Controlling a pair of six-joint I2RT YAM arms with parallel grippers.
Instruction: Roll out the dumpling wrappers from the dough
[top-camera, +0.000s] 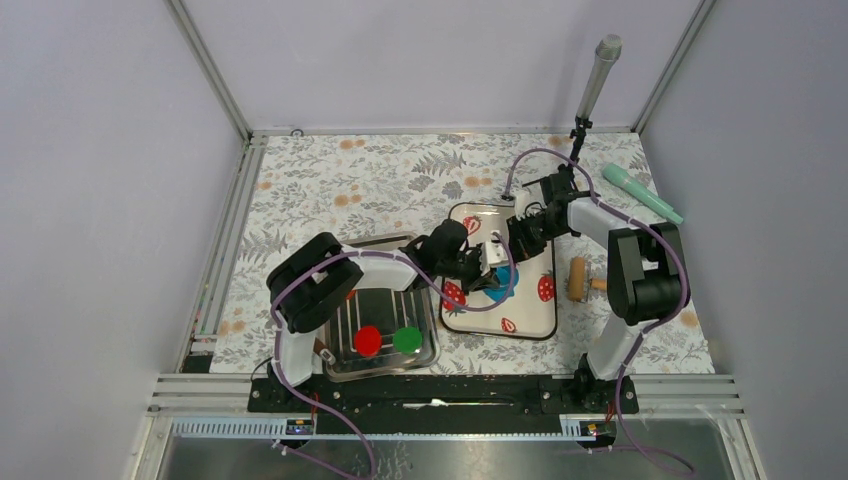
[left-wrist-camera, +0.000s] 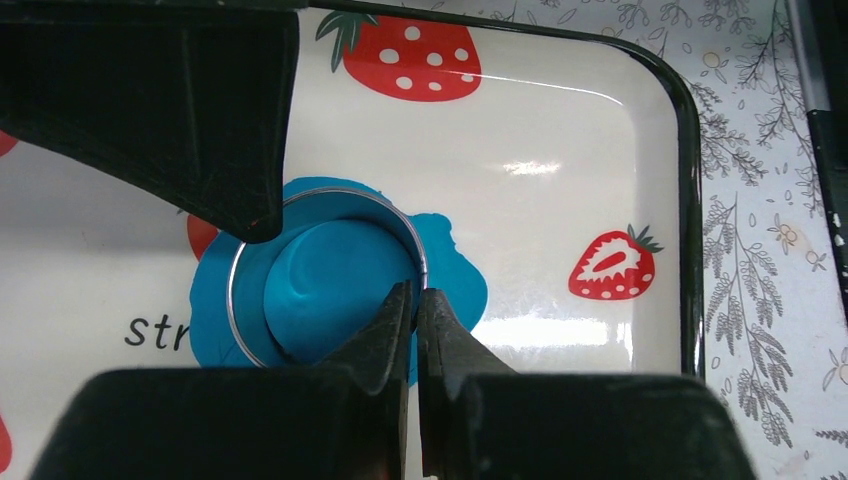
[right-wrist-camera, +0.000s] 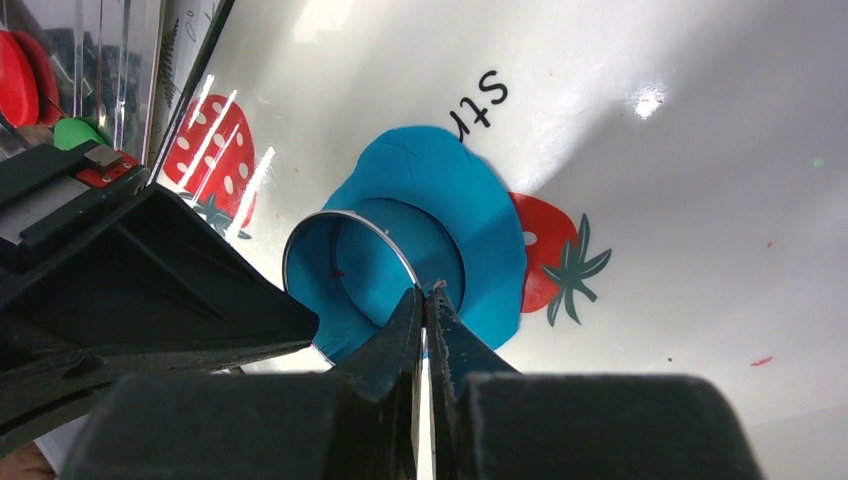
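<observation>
The blue dough (left-wrist-camera: 330, 290) lies flattened on the strawberry-print tray (left-wrist-camera: 560, 130), with a metal ring cutter (left-wrist-camera: 340, 190) standing on it. My left gripper (left-wrist-camera: 418, 292) is shut on the ring's rim on one side. My right gripper (right-wrist-camera: 427, 292) is shut on the rim of the same ring (right-wrist-camera: 340, 213) from the other side, over the dough (right-wrist-camera: 480, 200). In the top view both grippers, left (top-camera: 487, 262) and right (top-camera: 517, 238), meet over the tray (top-camera: 530, 320), and only a sliver of dough (top-camera: 497, 292) shows beneath them.
A metal tray (top-camera: 345, 330) at the front left holds a red disc (top-camera: 368, 340) and a green disc (top-camera: 406, 339). A wooden rolling pin (top-camera: 577, 279) lies right of the strawberry tray. A teal object (top-camera: 640, 193) and a microphone stand (top-camera: 596, 78) are at the back right.
</observation>
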